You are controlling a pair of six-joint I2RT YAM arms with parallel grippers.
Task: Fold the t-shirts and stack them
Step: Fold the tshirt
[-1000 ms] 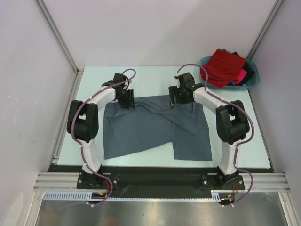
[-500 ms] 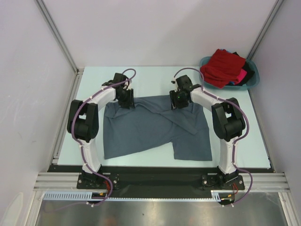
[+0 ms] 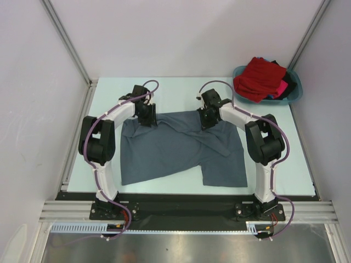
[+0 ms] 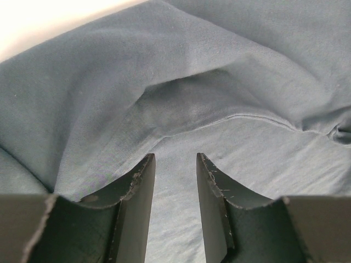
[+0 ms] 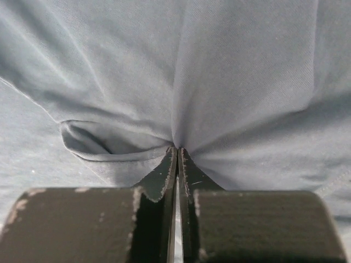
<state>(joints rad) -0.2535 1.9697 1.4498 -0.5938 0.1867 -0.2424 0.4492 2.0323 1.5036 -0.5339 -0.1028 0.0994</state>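
Note:
A slate-grey t-shirt [image 3: 175, 150] lies crumpled and partly folded across the table. My left gripper [image 3: 147, 121] stands over its far left edge. In the left wrist view the left gripper [image 4: 174, 159] is open, its fingers [image 4: 140, 186] apart, with grey cloth [image 4: 181, 104] and a hem fold showing beyond the tips. My right gripper [image 3: 207, 123] is at the shirt's far middle edge. In the right wrist view the right gripper [image 5: 176, 149] is shut on a pinch of the grey cloth [image 5: 236, 82], which puckers at the tips. Red [image 3: 262, 76], pink [image 3: 281, 87] and dark [image 3: 292, 82] t-shirts are piled in the basin.
A teal basin [image 3: 293, 96] sits at the far right corner of the pale table [image 3: 175, 96]. White walls and metal posts close in the back and both sides. Both arm bases stand at the near edge.
The right gripper has come down onto the shirt's far edge and shut on the cloth. The left arm has not moved.

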